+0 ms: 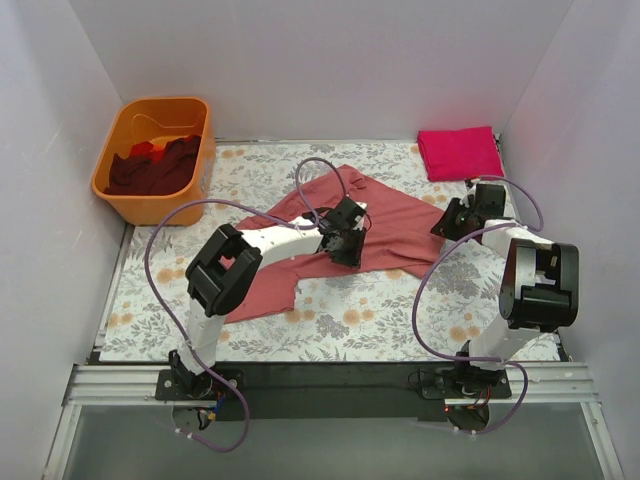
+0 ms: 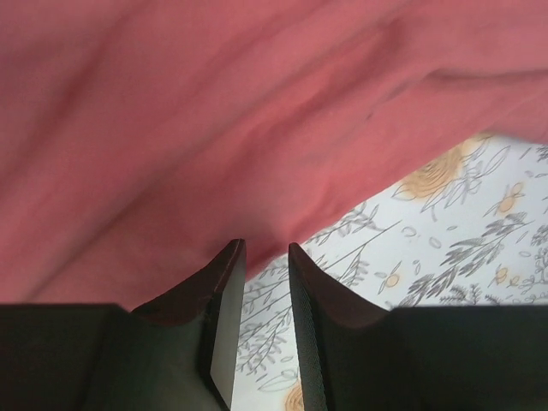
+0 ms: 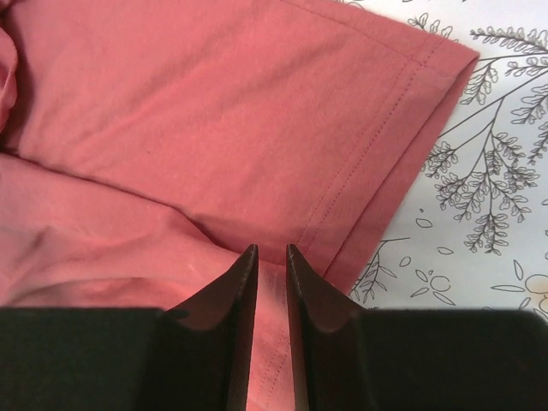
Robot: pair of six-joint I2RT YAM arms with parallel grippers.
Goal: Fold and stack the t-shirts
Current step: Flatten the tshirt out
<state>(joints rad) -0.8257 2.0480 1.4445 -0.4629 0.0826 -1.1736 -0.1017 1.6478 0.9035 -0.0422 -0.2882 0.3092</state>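
Salmon-pink shirt (image 1: 395,225): lying loose and rumpled across the middle of the surface (image 1: 400,320), its hem end reaching toward your right arm. This looks like the one to fold now.
Magenta shirt (image 1: 460,152): folded and sitting in the far right corner, apart from the pink one.
Dark shirts (image 1: 155,168): heaped in the orange tub (image 1: 150,208) at far left.
Left claw (image 2: 267,250): down at the pink shirt's near edge. Its fingers stand a slim gap apart with only floral print showing between them, so it holds nothing.
Right claw (image 3: 272,250): low over the bottom hem (image 3: 385,163), fingers nearly together. Pink cloth shows in the gap, but you can't tell whether it is pinched or just lying beneath.
Handling: light, limp cloth by the look of it. Expect it to drape, drag and wrinkle rather than hold a crease.
Where to grip: the stitched hem or a corner, where doubled cloth should give your claw more bite.
Hard to see: your left arm covers the shirt's middle from above, and the collar can't be made out. The left wrist view is mostly blurred pink, and the count of shirts in the tub is unclear.
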